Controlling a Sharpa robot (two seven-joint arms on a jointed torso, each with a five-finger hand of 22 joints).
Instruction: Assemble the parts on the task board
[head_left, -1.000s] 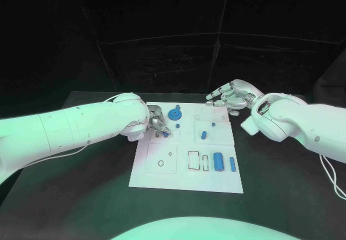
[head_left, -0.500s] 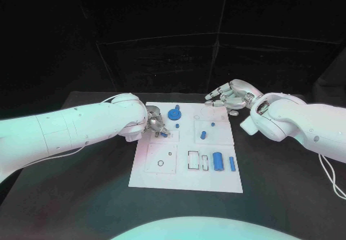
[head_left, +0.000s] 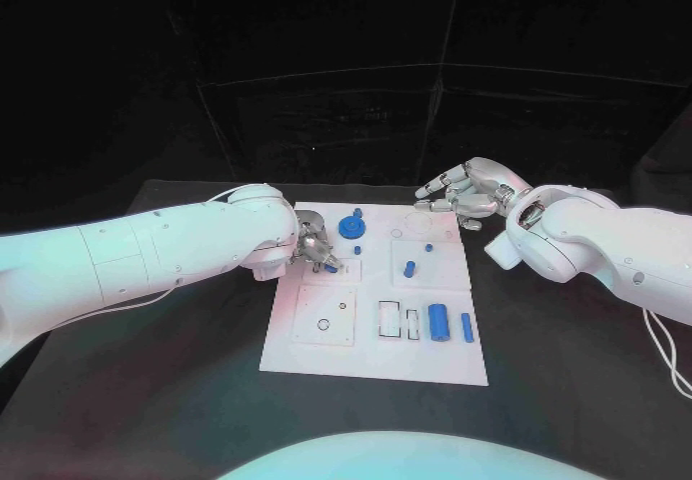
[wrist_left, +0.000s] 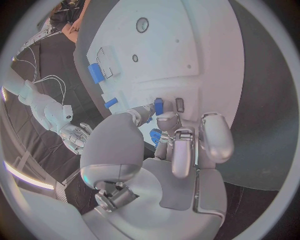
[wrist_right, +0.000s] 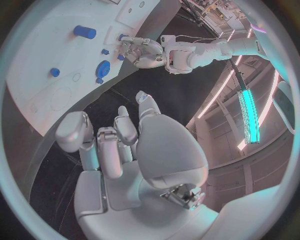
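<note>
Left hand (head_left: 315, 250) pinches a small blue peg (head_left: 330, 266) at the white board's (head_left: 368, 350) left edge; right hand (head_left: 469, 192), fingers curled on nothing, hangs beyond its far corner

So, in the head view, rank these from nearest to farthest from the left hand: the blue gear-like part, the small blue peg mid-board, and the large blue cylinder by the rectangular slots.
Measured from the left hand:
1. Blue gear-like part, just beyond the hand, at the task board's far end.
2. Small blue peg, mid-board, toward the right arm's side.
3. Large blue cylinder, at the board's near right, beside the rectangular slots.
</note>
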